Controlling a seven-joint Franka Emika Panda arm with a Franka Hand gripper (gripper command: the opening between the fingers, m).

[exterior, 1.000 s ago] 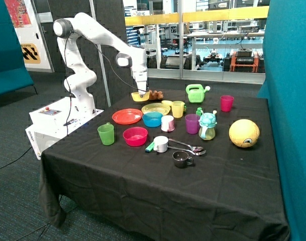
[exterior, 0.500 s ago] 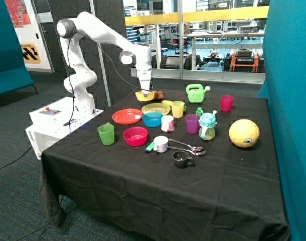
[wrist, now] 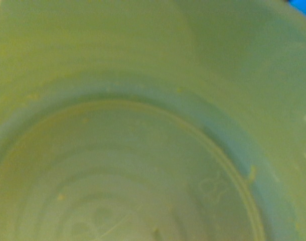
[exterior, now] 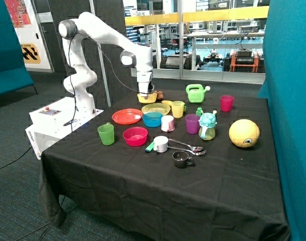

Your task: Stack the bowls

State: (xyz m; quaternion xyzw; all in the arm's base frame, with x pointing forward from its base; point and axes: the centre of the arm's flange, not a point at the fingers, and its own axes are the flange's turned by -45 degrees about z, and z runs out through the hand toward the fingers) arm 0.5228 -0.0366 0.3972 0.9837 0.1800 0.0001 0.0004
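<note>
My gripper [exterior: 146, 93] is shut on the pale yellow bowl [exterior: 147, 97] and holds it in the air at the back of the table, just behind the yellow-green plate [exterior: 155, 108]. In the wrist view the inside of the yellow bowl [wrist: 143, 150] fills the picture. The bright blue bowl [exterior: 153, 119] sits in front of that plate. The pink-red bowl [exterior: 135, 136] sits nearer the front, beside a green cup [exterior: 106, 134].
An orange-red plate [exterior: 127, 116] lies beside the blue bowl. Cups, a sippy cup [exterior: 207, 126], spoons [exterior: 189, 147] and a dark mug [exterior: 182, 158] crowd the middle. A green watering can [exterior: 195, 93], a magenta cup [exterior: 226, 103] and a yellow ball [exterior: 244, 133] stand further along.
The gripper has carried the yellow bowl sideways, away from the robot's base and towards the yellow-green plate. The other things have not moved.
</note>
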